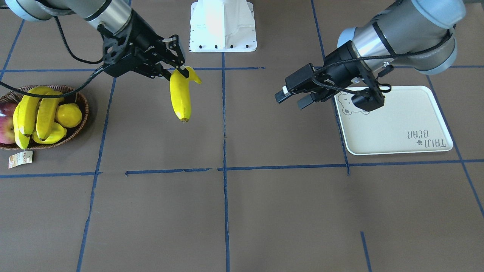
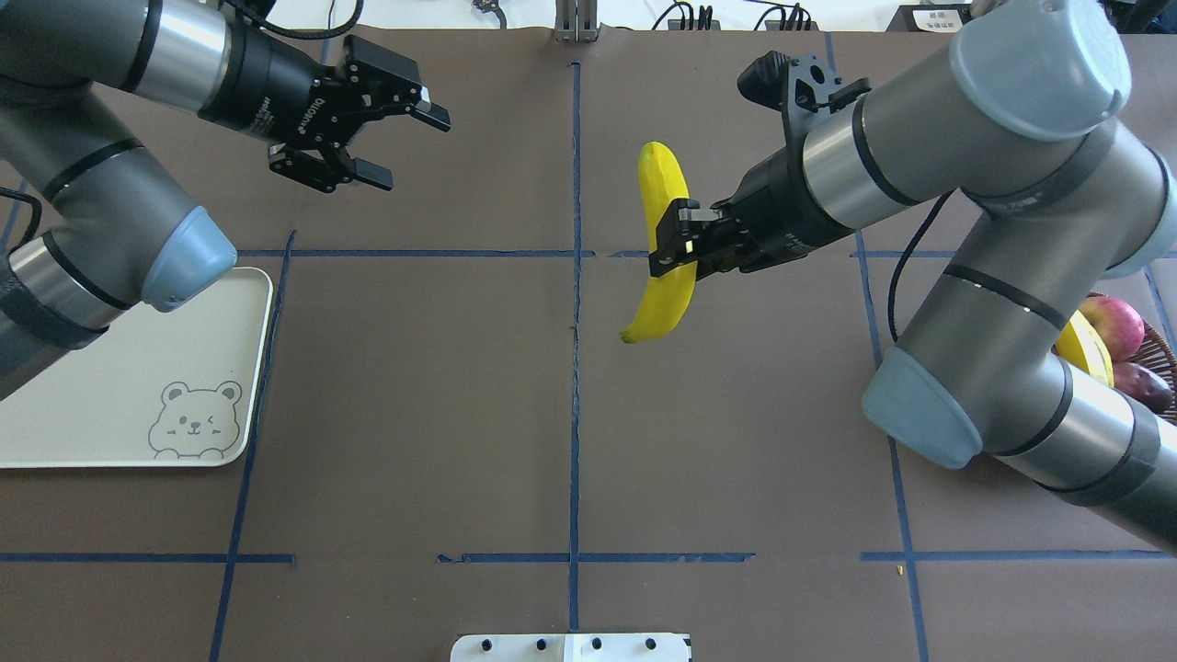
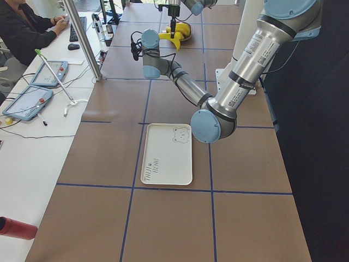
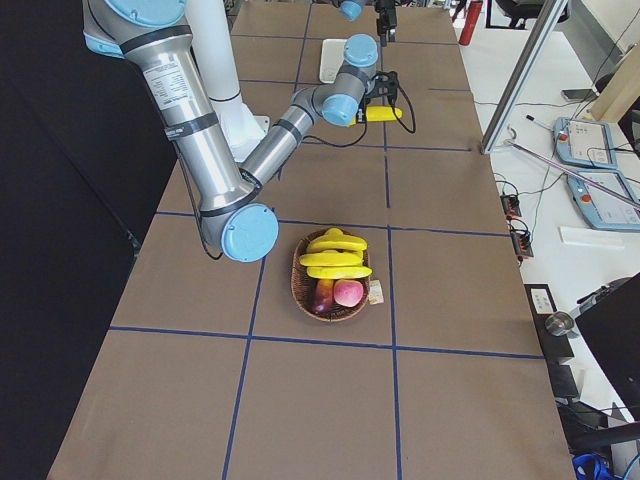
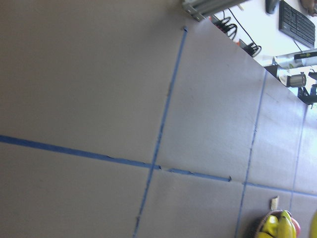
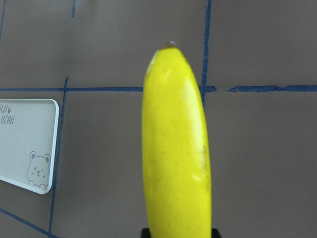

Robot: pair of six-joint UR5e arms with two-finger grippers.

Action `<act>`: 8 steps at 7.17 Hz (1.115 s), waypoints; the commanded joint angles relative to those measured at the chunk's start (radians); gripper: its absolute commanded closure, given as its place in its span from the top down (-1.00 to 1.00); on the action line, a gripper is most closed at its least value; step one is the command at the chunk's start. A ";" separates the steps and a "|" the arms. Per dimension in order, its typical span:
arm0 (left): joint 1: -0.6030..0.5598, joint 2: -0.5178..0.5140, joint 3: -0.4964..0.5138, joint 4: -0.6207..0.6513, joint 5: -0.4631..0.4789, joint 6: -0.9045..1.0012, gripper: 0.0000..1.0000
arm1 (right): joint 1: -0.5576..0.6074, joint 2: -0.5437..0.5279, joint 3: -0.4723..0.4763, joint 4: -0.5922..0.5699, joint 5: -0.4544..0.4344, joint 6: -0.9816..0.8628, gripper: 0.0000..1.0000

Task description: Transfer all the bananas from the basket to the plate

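The right gripper (image 2: 676, 250) is clenching a smooth, curved yellow banana (image 2: 668, 299) in the air over mid-table, well apart from the woven wicker basket (image 1: 84, 109) at the right. The left gripper (image 2: 411, 149) is hanging spread open near the glossy cream rectangular plate (image 2: 92, 386).

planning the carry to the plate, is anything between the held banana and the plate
Nothing lies on the table between the banana, held in the right gripper, and the plate. Only the left gripper hangs above that stretch, open, pointing toward the banana. The plate is bare.
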 commanded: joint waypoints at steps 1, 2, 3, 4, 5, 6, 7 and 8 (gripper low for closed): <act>0.073 -0.047 0.002 -0.002 0.042 -0.009 0.97 | -0.066 0.043 -0.002 0.002 -0.061 0.002 -0.96; 0.140 -0.078 0.004 0.001 0.131 -0.009 0.96 | -0.086 0.063 -0.002 0.002 -0.088 0.002 -0.94; 0.167 -0.101 0.009 0.003 0.171 -0.012 0.96 | -0.109 0.067 0.000 0.003 -0.114 0.002 -0.94; 0.167 -0.108 0.009 0.003 0.173 -0.012 0.96 | -0.125 0.068 0.000 0.003 -0.131 0.002 -0.94; 0.173 -0.113 0.009 0.003 0.175 -0.014 0.96 | -0.131 0.068 0.003 0.003 -0.133 0.007 -0.94; 0.190 -0.112 0.009 0.001 0.175 -0.012 0.90 | -0.131 0.077 0.005 0.003 -0.133 0.009 -0.94; 0.201 -0.112 0.010 0.000 0.175 -0.012 0.82 | -0.131 0.079 0.005 0.003 -0.133 0.009 -0.94; 0.211 -0.112 0.010 0.000 0.176 -0.011 0.81 | -0.131 0.079 0.005 0.003 -0.133 0.009 -0.94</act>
